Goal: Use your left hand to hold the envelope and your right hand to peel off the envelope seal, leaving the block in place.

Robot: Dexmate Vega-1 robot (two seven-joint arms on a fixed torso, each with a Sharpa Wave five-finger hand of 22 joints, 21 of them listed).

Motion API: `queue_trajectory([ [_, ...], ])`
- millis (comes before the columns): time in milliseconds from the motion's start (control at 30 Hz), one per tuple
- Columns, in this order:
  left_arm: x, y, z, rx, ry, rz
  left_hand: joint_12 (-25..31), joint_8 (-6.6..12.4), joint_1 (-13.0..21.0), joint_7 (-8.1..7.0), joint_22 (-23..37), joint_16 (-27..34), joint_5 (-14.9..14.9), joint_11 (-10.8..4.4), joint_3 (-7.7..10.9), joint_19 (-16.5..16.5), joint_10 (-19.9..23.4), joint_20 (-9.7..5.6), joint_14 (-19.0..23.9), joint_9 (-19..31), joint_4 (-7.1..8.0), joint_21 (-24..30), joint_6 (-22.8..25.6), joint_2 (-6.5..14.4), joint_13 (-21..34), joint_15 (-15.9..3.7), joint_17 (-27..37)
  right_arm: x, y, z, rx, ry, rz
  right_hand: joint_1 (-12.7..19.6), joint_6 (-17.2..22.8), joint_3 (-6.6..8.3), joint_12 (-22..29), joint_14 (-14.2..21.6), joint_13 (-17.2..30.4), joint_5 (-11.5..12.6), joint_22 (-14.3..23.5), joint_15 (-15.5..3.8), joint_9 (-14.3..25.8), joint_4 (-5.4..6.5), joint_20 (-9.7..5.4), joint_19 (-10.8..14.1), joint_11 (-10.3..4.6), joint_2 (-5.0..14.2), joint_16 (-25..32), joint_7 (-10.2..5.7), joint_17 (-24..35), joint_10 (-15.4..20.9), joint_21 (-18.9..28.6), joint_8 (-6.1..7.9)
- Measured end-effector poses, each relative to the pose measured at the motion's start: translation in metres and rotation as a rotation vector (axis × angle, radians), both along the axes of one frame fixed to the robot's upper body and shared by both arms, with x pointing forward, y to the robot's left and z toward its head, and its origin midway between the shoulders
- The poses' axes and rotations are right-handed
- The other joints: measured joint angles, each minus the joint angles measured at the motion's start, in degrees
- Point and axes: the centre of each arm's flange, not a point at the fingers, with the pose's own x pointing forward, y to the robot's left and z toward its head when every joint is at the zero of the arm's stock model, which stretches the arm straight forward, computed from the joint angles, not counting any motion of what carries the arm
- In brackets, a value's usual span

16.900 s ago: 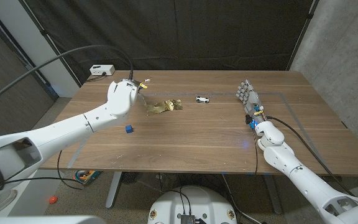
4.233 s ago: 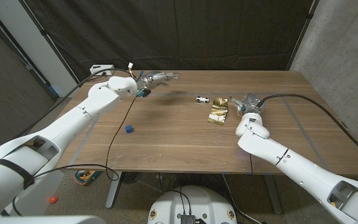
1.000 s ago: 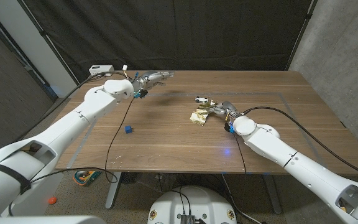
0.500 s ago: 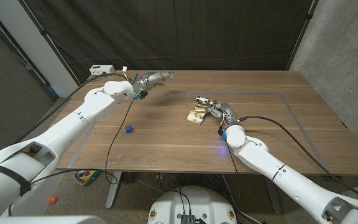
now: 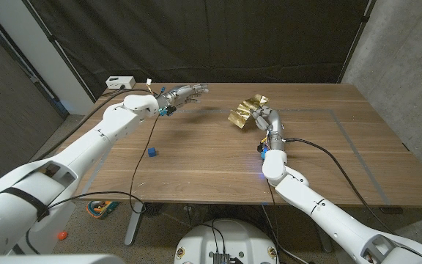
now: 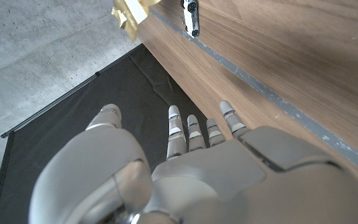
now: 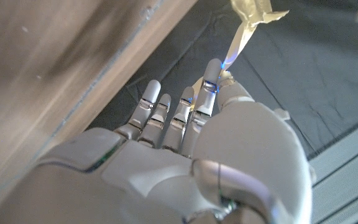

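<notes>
The crumpled gold envelope (image 5: 245, 111) hangs in the air above the middle back of the table, pinched at one end by my right hand (image 5: 267, 121), which is raised with its fingers about level. In the right wrist view the envelope (image 7: 251, 12) shows against the dark curtain, and a thin strip of it runs down to my fingertips (image 7: 211, 73). My left hand (image 5: 184, 92) hovers over the back left of the table with fingers stretched out and apart, holding nothing, well clear of the envelope. The small blue block (image 5: 152, 152) lies on the table at the left.
A small white toy car (image 6: 190, 14) lies on the table (image 5: 211, 165) near the envelope (image 6: 128, 11). A white box (image 5: 120, 82) sits at the back left corner. Grey tape lines (image 5: 343, 132) mark the tabletop. A dark curtain hangs behind.
My right hand has lifted the envelope off the table and carried it up and toward the back, and its forearm now stands more upright. The left hand has moved up and sideways, and the block has stayed put.
</notes>
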Motion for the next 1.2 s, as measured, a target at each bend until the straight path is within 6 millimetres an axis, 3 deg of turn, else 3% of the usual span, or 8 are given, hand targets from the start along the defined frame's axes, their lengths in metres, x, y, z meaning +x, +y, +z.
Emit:
queue_trajectory([
  [300,0.014,-0.005,0.002,-0.021,0.026,-0.062,0.00,0.00,0.09,-0.32,-0.15,0.00,0.00,-0.31,-0.32,0.00,0.31,0.00,0.01,0.00,-0.32,0.00,0.32,-0.09,0.28,0.00,-0.28,-0.007,0.000,0.013,0.007,-0.137,-0.033,-0.22,-0.52,-0.24,0.00,0.88,0.00,0.45,-0.27,-0.03,0.79,0.23,0.40,0.40,-0.06,0.21,0.34,-0.13,0.34,-0.06,1.03,0.87],
  [600,0.026,-0.013,0.014,-0.006,0.030,-0.149,0.00,0.00,1.30,-1.15,-0.15,0.00,0.45,-0.31,-1.76,0.03,0.31,0.66,-0.18,0.27,-1.76,0.00,-0.52,-3.28,0.28,0.63,-0.55,-0.012,0.006,0.022,-0.070,-0.256,-0.097,-0.62,-1.31,-0.40,-0.25,3.01,0.26,1.42,-1.03,0.00,1.97,0.39,0.31,1.14,-2.38,-0.18,0.84,-0.98,0.87,-0.25,2.71,1.85],
  [767,0.031,-0.020,0.023,-0.003,0.028,-0.199,0.00,0.00,1.20,-1.16,-0.15,0.00,0.89,-0.31,-2.06,0.03,0.30,0.66,-0.18,0.27,-2.06,0.00,-0.51,-4.10,0.28,0.63,-0.55,-0.015,0.014,0.026,-0.153,-0.331,-0.144,-0.84,-1.39,-0.73,-0.25,3.71,0.26,1.67,-1.32,-0.23,2.43,0.06,0.30,1.13,-2.56,-0.40,0.96,-1.06,0.96,-0.44,2.97,2.24],
  [1000,0.032,-0.032,0.037,0.008,0.009,-0.272,-0.27,0.00,2.72,-3.34,-0.41,0.00,1.60,-0.29,-2.79,0.00,-0.98,1.26,-1.01,0.27,-2.90,0.00,-0.27,-5.57,0.28,1.45,-0.81,-0.015,0.023,0.028,-0.246,-0.388,-0.182,-0.85,-1.38,-0.74,-0.25,3.89,0.26,1.89,-1.59,-0.04,2.70,0.06,0.30,1.13,-2.75,-0.42,0.96,-1.07,1.13,-0.24,3.59,2.52],
  [1133,0.031,-0.038,0.045,0.025,-0.006,-0.301,-0.49,0.11,5.59,-4.43,-0.41,0.00,2.24,-0.64,-2.19,0.25,-1.48,1.50,-1.32,0.27,-4.39,0.00,0.73,-5.27,0.20,1.76,-1.08,-0.013,0.026,0.028,-0.285,-0.403,-0.195,-0.92,-1.49,-0.73,-0.25,3.89,0.26,1.89,-1.84,-0.04,2.71,0.06,0.30,1.13,-2.75,-0.49,0.96,-1.19,1.13,-0.24,3.59,2.67],
  [1200,0.030,-0.043,0.050,0.044,-0.014,-0.316,-0.49,0.71,7.04,-4.22,-0.41,0.00,2.46,-0.62,-2.01,0.25,-1.47,1.50,-1.32,0.27,-5.25,0.00,1.99,-5.16,0.11,1.76,-1.33,-0.012,0.027,0.028,-0.310,-0.409,-0.203,-0.92,-1.48,-0.74,-0.25,3.89,0.26,2.22,-1.86,-0.04,2.89,0.06,0.30,1.13,-2.75,-0.49,0.96,-1.19,1.13,-0.24,3.59,2.88],
])
